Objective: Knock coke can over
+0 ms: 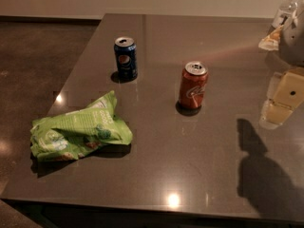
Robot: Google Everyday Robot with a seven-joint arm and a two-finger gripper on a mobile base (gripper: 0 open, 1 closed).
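The coke can [193, 85] is red-orange with white script and a silver top. It stands upright near the middle of the dark table [156, 165]. My gripper [279, 103] is at the right edge of the view, pale yellow, hanging well above the table. It is to the right of the can, with a clear gap between them, and not touching it. The arm [292, 27] reaches down from the upper right corner. Its shadow [266, 175] falls on the table in front of it.
A dark blue Pepsi can [126, 58] stands upright to the back left of the coke can. A crumpled green snack bag [78, 129] lies at the front left. The table's left edge runs diagonally, with brown floor [33, 65] beyond it.
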